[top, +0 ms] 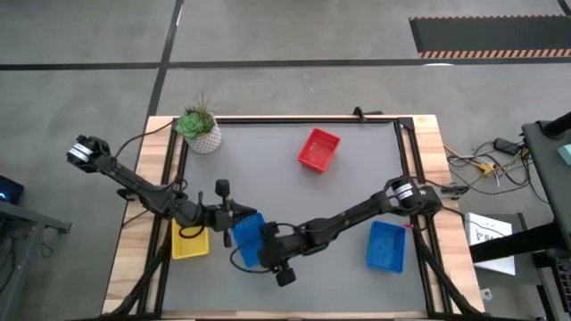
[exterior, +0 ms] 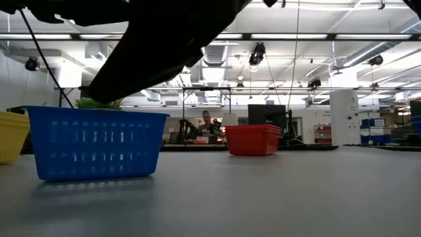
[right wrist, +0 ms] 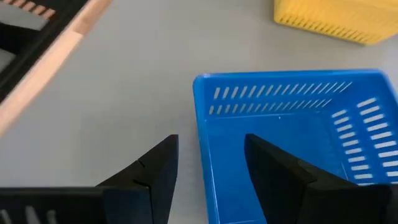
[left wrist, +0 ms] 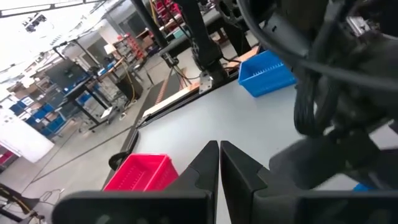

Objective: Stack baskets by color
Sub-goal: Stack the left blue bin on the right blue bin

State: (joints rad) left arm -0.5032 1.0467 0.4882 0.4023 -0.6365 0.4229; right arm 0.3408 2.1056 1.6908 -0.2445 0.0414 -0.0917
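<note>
Near the bench's front left, right gripper (right wrist: 208,168) partly open astride a blue basket's (top: 249,239) wall, left gripper (left wrist: 219,163) pressed together beside it, yellow basket (top: 189,241) further left.

- My right gripper (right wrist: 208,171) hangs low at the table's near middle, fingers partly open.
- My left gripper (left wrist: 219,163) sits beside it, fingers pressed together.

Industrial lab, storage racks (left wrist: 74,99), ceiling ducting (exterior: 217,56)
</note>
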